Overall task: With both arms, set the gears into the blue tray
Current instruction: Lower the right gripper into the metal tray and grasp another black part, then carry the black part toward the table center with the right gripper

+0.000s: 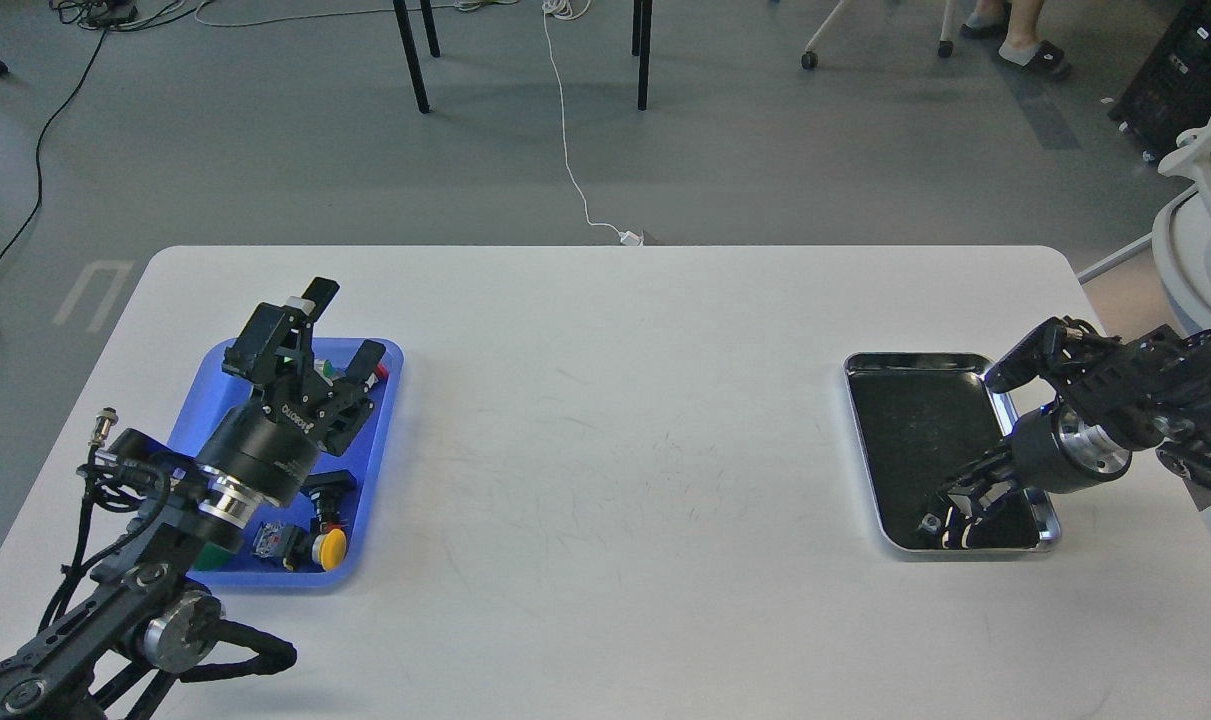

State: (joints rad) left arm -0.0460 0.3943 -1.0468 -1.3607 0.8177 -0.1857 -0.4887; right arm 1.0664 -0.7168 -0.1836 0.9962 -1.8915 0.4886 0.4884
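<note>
On the left side of a white rectangular table [605,420] sits a shallow bright-blue plastic tray [377,440] with rounded corners. Inside it lie push-button switches, one with a yellow cap [331,545] near the front edge. The left black jointed arm rises over this tray, and its two-finger tool [340,325] hangs above the far end with the fingers spread apart, gripping nothing. On the right side of the table rests a shiny silver metal tray with a black inside [905,420]. The right black arm reaches down into its near end; its tool [950,515] is dark against the dark floor, so whether it is clenched cannot be told. No gears can be made out there.
</note>
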